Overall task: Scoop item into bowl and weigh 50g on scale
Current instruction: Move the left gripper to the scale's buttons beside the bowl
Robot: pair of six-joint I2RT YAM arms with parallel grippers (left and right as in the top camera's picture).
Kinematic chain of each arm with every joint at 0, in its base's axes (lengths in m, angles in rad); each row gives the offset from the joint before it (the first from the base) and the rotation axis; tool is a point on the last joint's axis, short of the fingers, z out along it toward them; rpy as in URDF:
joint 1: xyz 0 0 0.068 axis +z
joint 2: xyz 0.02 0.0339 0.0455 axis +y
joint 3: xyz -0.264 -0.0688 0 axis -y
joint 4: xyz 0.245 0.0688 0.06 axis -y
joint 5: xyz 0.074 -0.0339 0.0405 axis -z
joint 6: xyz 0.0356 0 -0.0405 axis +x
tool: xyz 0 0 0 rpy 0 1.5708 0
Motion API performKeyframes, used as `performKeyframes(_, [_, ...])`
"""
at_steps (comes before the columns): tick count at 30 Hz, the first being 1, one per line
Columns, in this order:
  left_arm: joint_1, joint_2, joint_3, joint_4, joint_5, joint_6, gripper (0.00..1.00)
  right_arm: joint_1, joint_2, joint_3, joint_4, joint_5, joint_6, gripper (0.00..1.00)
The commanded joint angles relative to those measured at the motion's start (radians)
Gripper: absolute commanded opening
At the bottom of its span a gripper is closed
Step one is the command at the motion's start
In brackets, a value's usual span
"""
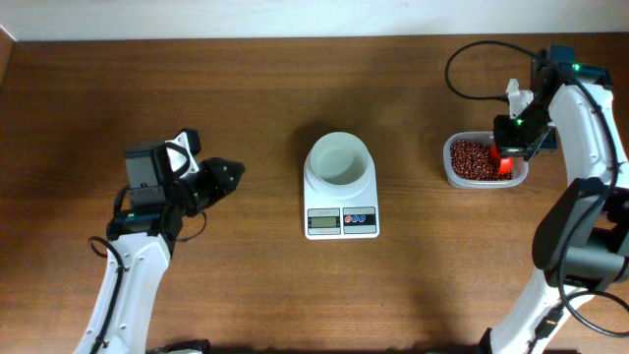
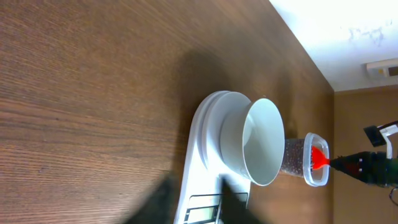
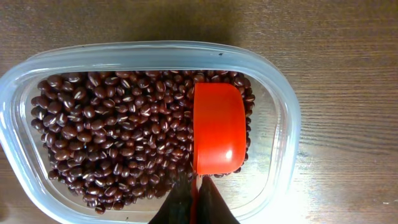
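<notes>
The white bowl (image 1: 339, 160) stands on the white scale (image 1: 341, 218) at the table's middle; the left wrist view shows the bowl (image 2: 261, 140) and the scale (image 2: 200, 149) too. To the right, a clear tub (image 1: 454, 167) holds the dark red-brown beans (image 3: 112, 130). My right gripper (image 3: 200, 185) is shut on the handle of a red scoop (image 3: 217, 127), whose cup rests on the beans at the tub's right side. My left gripper (image 1: 228, 175) hovers left of the scale, pointing at it. Its blurred fingers (image 2: 158, 205) stand a little apart, with nothing between them.
A black cable (image 1: 472, 59) loops over the table behind the tub. The right arm (image 1: 580, 236) rises along the right edge. Bare wood lies between my left gripper and the scale. The tub's rim (image 3: 287, 124) encloses the scoop.
</notes>
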Motion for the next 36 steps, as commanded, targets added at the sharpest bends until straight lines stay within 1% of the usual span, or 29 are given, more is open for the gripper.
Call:
performKeyframes(1, [0.001,-0.004,0.017,-0.027,-0.006,0.090,0.00,-0.002,0.008,-0.007,0.007,0.016,0.002,0.06])
performKeyframes(3, [-0.003,-0.004,0.043,-0.097,-0.006,0.141,0.00,-0.002,0.008,-0.007,0.006,0.016,0.002,0.05])
performKeyframes(5, [-0.037,-0.004,0.109,-0.209,-0.013,0.242,0.00,-0.002,0.008,-0.007,0.006,0.016,0.003,0.05])
performKeyframes(6, [-0.061,-0.004,0.134,-0.244,-0.028,0.273,0.00,-0.002,0.008,-0.007,0.006,0.016,0.003,0.05])
performKeyframes(8, [-0.119,-0.004,0.164,-0.286,-0.082,0.301,0.00,-0.002,0.008,-0.007,0.006,0.016,0.003,0.05])
performKeyframes(10, [-0.226,-0.004,0.169,-0.285,-0.163,0.316,0.00,-0.002,0.008,-0.007,0.005,0.016,0.002,0.05])
performKeyframes(15, [-0.497,-0.004,0.169,-0.232,-0.377,0.316,0.00,-0.002,0.008,-0.007,0.005,0.016,0.003,0.05])
performKeyframes(19, [-0.658,0.017,0.168,-0.185,-0.557,0.317,0.00,-0.002,0.008,-0.007,0.005,0.016,0.003,0.06])
performKeyframes(21, [-0.709,0.043,0.167,-0.154,-0.610,0.322,0.00,-0.002,0.008,-0.007,0.006,0.016,0.002,0.06])
performKeyframes(23, [-0.774,0.108,0.166,-0.088,-0.613,0.374,0.00,-0.002,0.008,-0.007,0.005,0.016,0.002,0.06])
performKeyframes(26, [-0.834,0.203,0.166,-0.008,-0.613,0.429,0.00,-0.002,0.008,-0.007,0.005,0.016,0.002,0.07])
performKeyframes(29, [-0.897,0.301,0.166,0.062,-0.615,0.532,0.00,-0.002,0.008,-0.007,0.005,0.017,0.002,0.07])
performKeyframes(31, [-0.925,0.337,0.166,0.082,-0.648,0.601,0.00,-0.002,0.008,-0.007,0.005,0.016,0.002,0.07])
performKeyframes(34, [-0.945,0.376,0.166,0.084,-0.707,0.608,0.00,-0.002,0.008,-0.007,0.005,0.016,0.002,0.07])
performKeyframes(35, [-0.947,0.395,0.166,0.085,-0.708,0.608,0.00,-0.002,0.008,-0.007,0.005,0.016,0.002,0.13])
performKeyframes(36, [-0.947,0.409,0.166,0.087,-0.711,0.608,0.00,-0.002,0.008,-0.007,0.005,0.016,0.002,0.15])
